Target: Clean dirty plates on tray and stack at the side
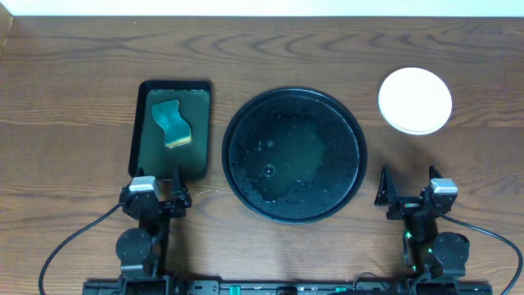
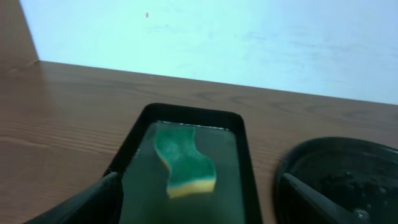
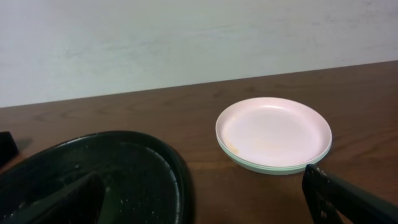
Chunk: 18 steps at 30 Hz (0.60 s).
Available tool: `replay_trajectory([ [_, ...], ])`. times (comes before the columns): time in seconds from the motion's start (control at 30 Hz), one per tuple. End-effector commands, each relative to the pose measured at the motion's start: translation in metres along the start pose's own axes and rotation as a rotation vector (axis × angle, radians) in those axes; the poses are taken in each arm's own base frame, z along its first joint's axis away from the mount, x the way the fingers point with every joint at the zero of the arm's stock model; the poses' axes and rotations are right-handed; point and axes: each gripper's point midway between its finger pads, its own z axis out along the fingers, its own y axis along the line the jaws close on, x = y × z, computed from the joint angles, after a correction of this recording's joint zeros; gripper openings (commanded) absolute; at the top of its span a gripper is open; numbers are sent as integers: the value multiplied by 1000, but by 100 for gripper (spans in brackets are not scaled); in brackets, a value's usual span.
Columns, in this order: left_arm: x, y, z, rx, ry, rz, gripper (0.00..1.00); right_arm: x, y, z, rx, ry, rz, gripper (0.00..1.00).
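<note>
Your left gripper (image 1: 155,184): fingers spread wide, gripping nothing, parked at the near table edge just before the small rectangular black tray (image 1: 136,123). You see a wavy green-and-yellow sponge (image 1: 172,123) lying in it. Right gripper (image 1: 408,188): fingers likewise wide. Between the arms sits the large round black tray (image 1: 327,123), wet and glossy. Small round plates (image 1: 415,100) stand stacked on the wooden table (image 1: 74,98) beyond the right gripper, apart from the round tray (white on top, mint-blue rims beneath).
</note>
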Motion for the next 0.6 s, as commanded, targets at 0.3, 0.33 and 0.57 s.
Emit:
replay_trajectory([
  [0.3,16,-8,0,63,43,153,79,0,-4,0,17,-2,-17,99],
  [0.33,16,-7,0,59,44,152,79,0,-4,0,17,-2,-17,99],
  [0.57,17,3,1,1,50,81,79,0,-4,0,17,-2,-17,99],
])
